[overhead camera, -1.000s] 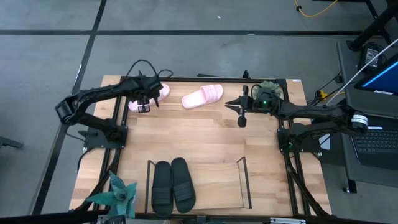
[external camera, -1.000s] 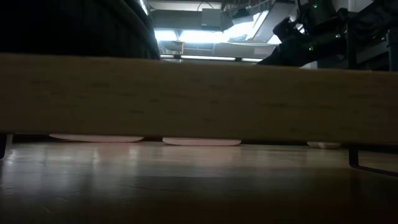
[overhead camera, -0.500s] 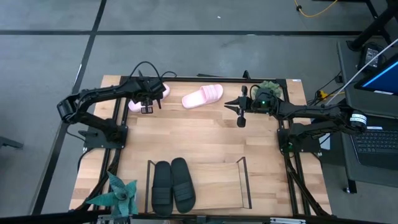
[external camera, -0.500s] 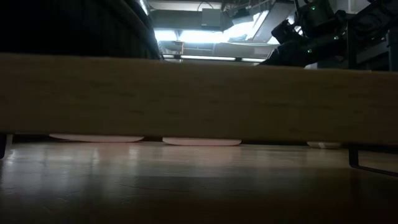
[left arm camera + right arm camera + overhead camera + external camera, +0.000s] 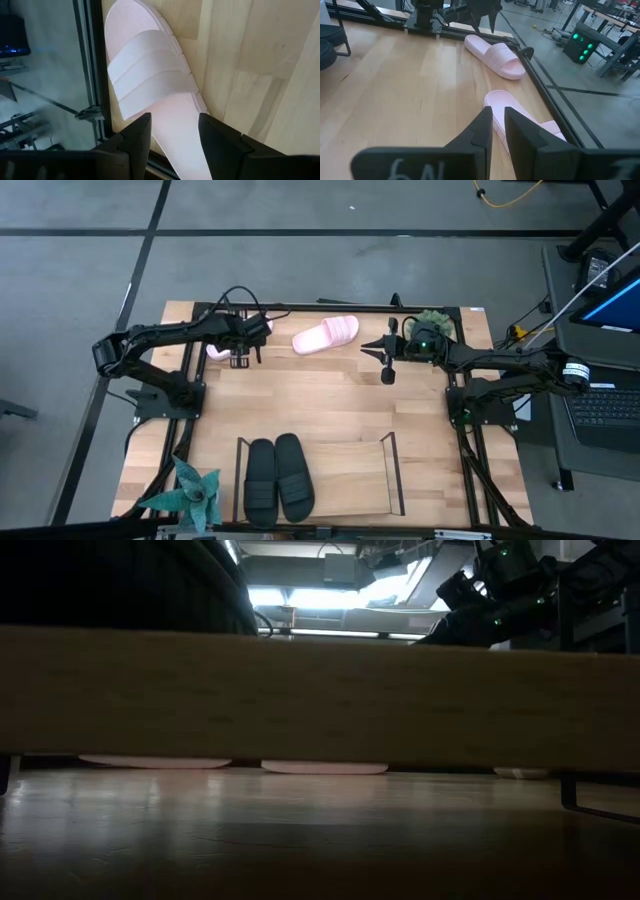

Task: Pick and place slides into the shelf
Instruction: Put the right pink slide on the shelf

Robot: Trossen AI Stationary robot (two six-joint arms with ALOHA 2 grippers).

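The left gripper (image 5: 171, 135) hangs with its fingers (image 5: 137, 135) spread apart over the heel end of one pink slide (image 5: 155, 90), which lies between and just beyond them against the black frame rail (image 5: 95, 75) at the table's far edge; whether the tips touch the foam cannot be told. The right gripper (image 5: 498, 125), fingers nearly together and holding nothing, points at the second pink slide (image 5: 520, 117) just past its tips, the first farther off. Seen from above, the black slides (image 5: 277, 478) sit side by side in the left half of the wire shelf (image 5: 393, 470). The low view is largely blocked by a wooden board (image 5: 320, 695). The light wooden table (image 5: 330, 395) stands on grey floor.
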